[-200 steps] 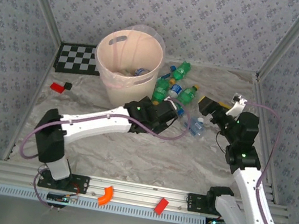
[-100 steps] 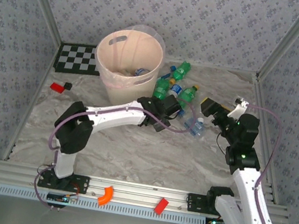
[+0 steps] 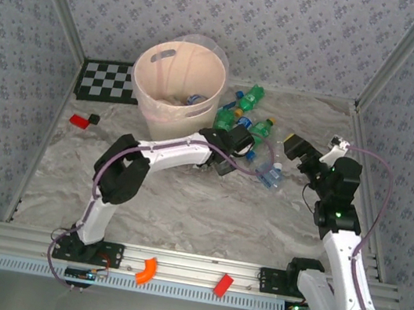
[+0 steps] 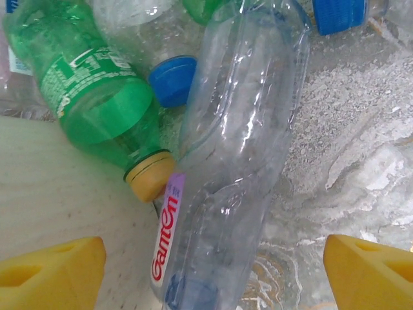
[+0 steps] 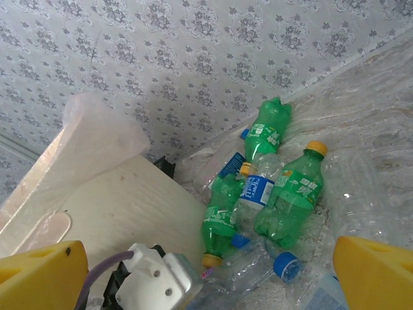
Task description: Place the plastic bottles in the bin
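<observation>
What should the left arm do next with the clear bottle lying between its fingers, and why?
Probably lower a little and close on the clear bottle. The left fingers stand open on either side of it without touching, so it isn't gripped yet. A green bottle lies cap-first against it, so a slow close seems wise.

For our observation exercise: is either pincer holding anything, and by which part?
Nothing is held. The left pincer is open astride a clear bottle, not touching it; the right pincer is open and empty.
</observation>
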{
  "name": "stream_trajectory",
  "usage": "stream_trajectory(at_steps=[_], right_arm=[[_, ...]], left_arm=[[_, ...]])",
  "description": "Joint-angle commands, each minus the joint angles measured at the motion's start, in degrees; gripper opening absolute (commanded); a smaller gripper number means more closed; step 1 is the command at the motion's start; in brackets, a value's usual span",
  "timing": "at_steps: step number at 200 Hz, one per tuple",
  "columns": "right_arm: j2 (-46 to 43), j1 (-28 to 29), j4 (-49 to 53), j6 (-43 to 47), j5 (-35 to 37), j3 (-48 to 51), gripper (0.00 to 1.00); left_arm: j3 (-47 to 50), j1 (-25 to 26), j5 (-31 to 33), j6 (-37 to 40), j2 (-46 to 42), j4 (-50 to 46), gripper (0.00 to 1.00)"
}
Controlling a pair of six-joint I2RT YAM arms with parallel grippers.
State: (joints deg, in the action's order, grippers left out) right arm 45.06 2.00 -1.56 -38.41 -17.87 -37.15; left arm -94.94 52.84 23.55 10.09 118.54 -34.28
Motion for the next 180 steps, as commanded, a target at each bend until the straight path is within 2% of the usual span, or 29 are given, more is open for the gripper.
stream_trajectory(at_steps=[1, 75, 114, 145, 180], right_arm=[[0.01, -0.46, -1.11, -1.01, -1.03, 0.67, 1.00], [0.44, -0.55, -1.50, -1.22, -1.25, 0.76, 0.99], [0.91, -0.51, -2.13, -1.49, -1.38, 0.93, 1.00], [0.90, -0.55, -2.28, -1.58, -1.38, 0.98, 0.99], [1.60, -0.60, -2.27, -1.75, -1.50, 0.94, 0.99]], left_arm=[[-3.01, -0.59, -0.13, 2.47, 2.52, -0.55, 0.87], [-5.53, -2.04, -1.65, 2.51, 6.53, -3.59, 0.83], [-4.10, -1.87, -3.41, 1.18, 6.20, -4.32, 0.74], [-3.07, -1.51, -3.59, 1.83, 6.41, -4.31, 0.74], [-6.51, -1.99, -3.47, 2.70, 9.49, -6.98, 0.74]])
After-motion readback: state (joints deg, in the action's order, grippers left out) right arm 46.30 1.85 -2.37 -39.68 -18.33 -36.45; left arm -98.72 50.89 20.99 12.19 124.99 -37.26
